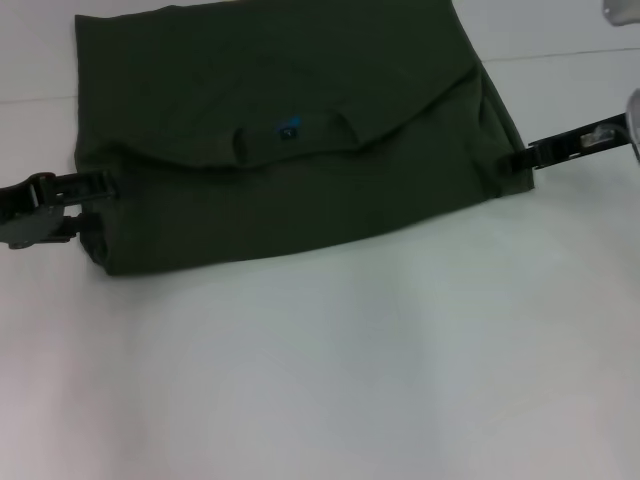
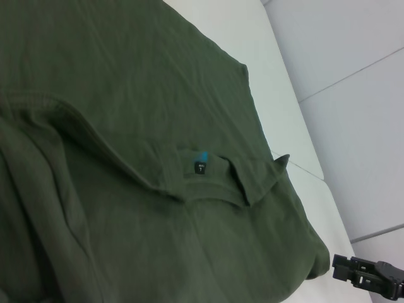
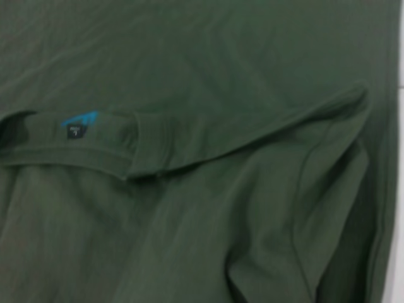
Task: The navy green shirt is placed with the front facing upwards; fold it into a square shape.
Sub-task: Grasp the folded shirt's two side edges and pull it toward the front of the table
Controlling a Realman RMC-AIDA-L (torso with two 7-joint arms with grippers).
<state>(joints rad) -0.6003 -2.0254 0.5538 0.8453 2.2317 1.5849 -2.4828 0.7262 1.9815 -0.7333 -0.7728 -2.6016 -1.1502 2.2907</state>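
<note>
The navy green shirt (image 1: 300, 190) lies folded on the white table, with its upper part turned over. The ribbed neck and small blue label (image 1: 289, 128) face up near the middle. The label (image 2: 200, 165) and the neck band also show in the left wrist view, and the label (image 3: 77, 125) in the right wrist view. My left gripper (image 1: 103, 187) hovers at the shirt's left edge, level with the fold. My right gripper (image 1: 512, 160) sits at the shirt's right edge, where the cloth puckers. From the left wrist, the right gripper (image 2: 344, 270) is seen by the shirt's corner.
White table (image 1: 350, 380) stretches bare in front of the shirt and off to the right. A seam line (image 1: 570, 52) crosses the surface at the far right behind the right arm.
</note>
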